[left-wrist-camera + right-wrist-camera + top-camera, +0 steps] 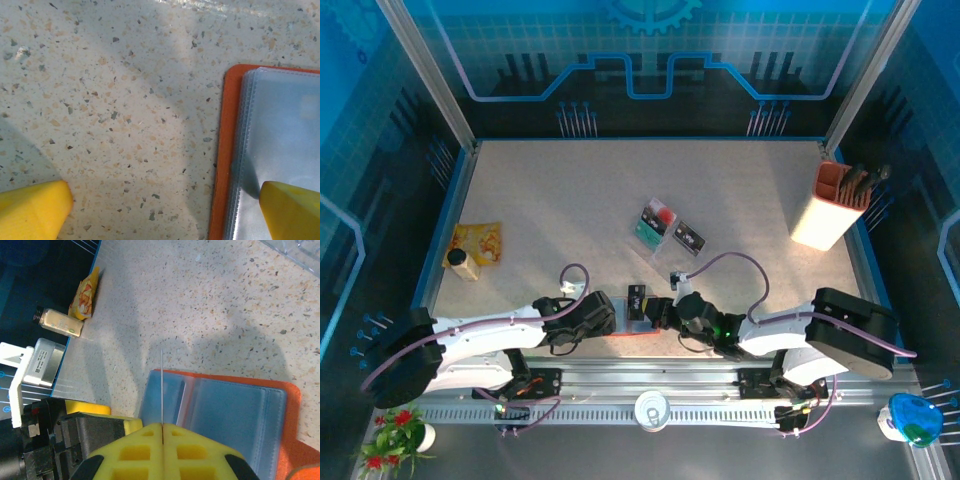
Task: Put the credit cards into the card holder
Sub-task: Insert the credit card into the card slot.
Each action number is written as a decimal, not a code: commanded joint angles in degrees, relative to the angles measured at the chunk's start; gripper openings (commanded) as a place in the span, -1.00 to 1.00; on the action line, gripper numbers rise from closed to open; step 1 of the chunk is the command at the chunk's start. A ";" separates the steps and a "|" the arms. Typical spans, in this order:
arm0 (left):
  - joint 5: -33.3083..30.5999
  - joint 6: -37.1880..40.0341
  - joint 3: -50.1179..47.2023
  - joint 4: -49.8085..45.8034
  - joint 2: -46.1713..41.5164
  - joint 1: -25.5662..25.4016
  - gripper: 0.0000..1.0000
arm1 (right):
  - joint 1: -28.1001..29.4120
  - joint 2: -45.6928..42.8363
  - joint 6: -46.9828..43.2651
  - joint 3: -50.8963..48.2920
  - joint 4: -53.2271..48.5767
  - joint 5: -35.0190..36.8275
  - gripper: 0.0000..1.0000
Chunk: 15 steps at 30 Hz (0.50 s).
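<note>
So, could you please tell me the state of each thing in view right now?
wallet, open, flat on the table.
left gripper, open, one finger over the wallet.
right gripper, shut on a card.
card, held edge-on over the wallet.
tray, holding other cards.
pen box, upright, pens inside.
bottle, capped.
</note>
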 commanded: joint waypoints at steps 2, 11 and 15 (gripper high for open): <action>2.04 -1.01 -3.19 0.37 1.64 0.38 0.99 | 0.70 -0.19 -0.80 1.89 -1.10 1.71 -1.00; 2.01 -0.89 -3.07 0.61 2.00 0.44 0.99 | 0.70 4.09 0.88 2.28 3.49 1.38 -1.00; 2.16 -0.88 -3.15 0.72 1.98 0.44 0.99 | 0.70 5.34 1.48 2.06 4.54 1.47 -1.00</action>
